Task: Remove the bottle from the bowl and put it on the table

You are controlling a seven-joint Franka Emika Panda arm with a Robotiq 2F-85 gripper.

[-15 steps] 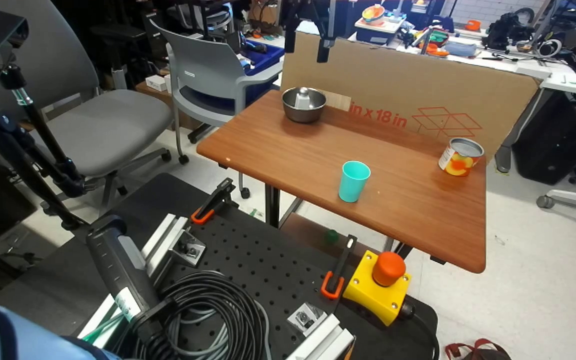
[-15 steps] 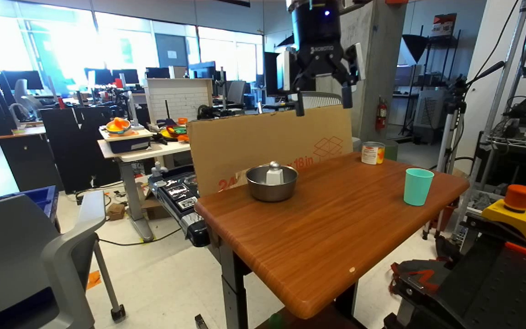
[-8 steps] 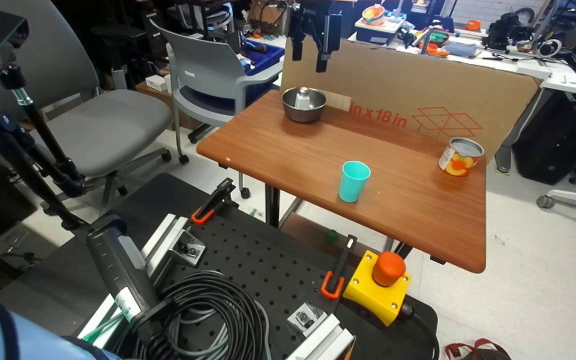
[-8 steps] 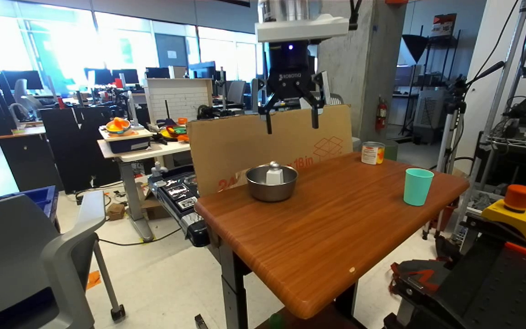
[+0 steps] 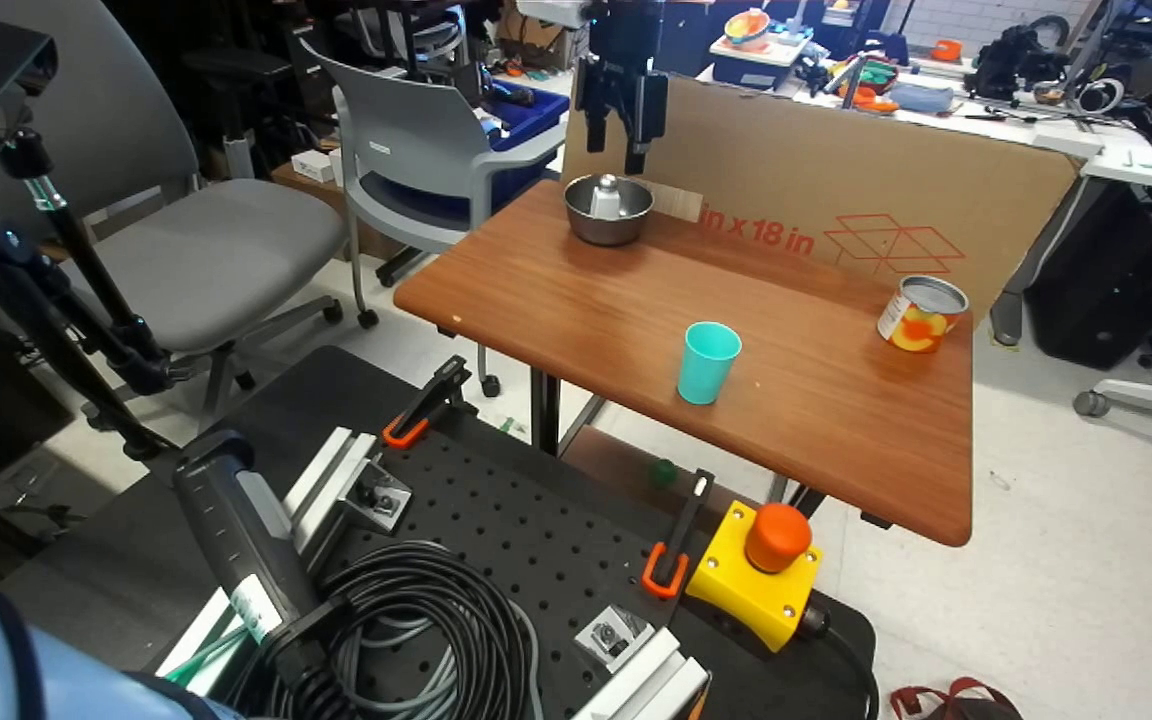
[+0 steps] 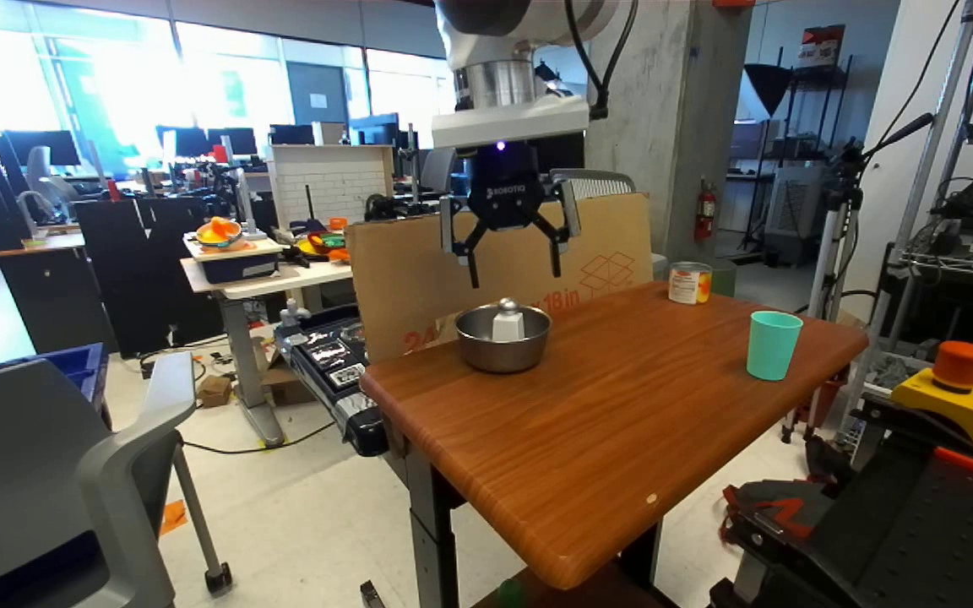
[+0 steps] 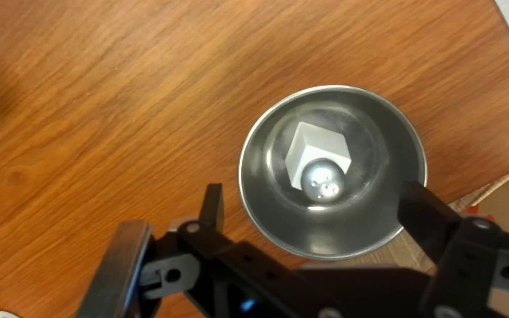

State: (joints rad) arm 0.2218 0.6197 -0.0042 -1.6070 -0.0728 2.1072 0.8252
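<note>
A reddish-brown wooden table [image 5: 796,410] mid-frame in an exterior view, cardboard panel [image 5: 826,170] behind, grey chairs [image 5: 416,140] upper left. Toward the table's top left, a whitish bottle [image 5: 605,204] stands inside a metal bowl [image 5: 608,233]; the gripper [image 5: 616,153] hangs above, fingers [image 7: 211,206] apart.

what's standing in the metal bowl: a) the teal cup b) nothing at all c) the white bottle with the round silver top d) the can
C: the wrist view looks down on the white bottle inside the rim of the metal bowl, and both exterior views show it upright there.
</note>
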